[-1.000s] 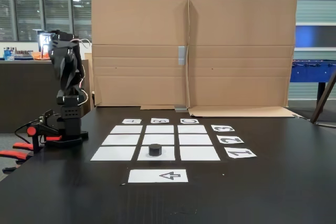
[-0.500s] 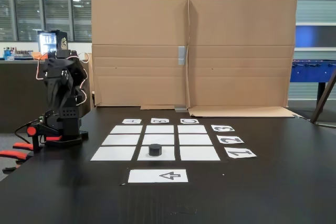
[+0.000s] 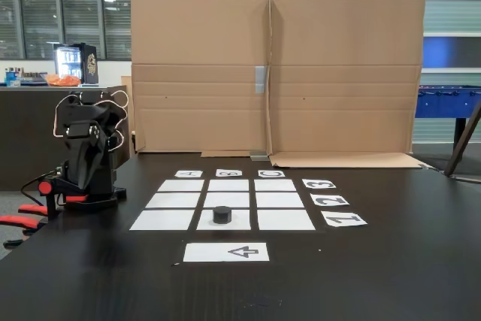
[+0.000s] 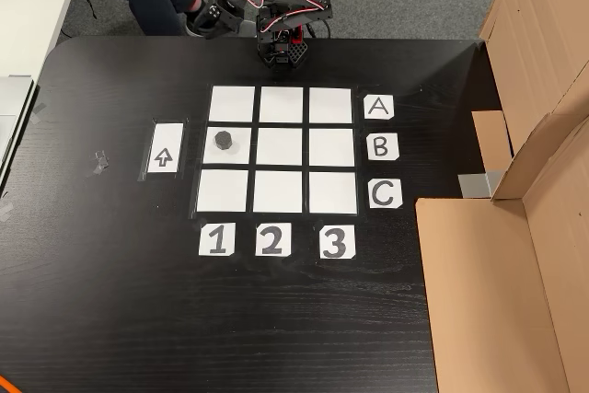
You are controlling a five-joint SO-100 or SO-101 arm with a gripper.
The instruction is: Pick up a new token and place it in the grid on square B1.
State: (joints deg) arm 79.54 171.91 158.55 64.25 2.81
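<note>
- Desk: dark, matte top, rounded corners in the other view.
- Grid: nine white paper squares lie flat on it, three by three.
- Labels A, B, C and 1, 2, 3 lie beside the grid.
- Arrow sheet lies just beside the grid.
- Arm base stands at the desk edge.
- Cardboard rests on one side.

Office common room, large windows, foosball table
</note>
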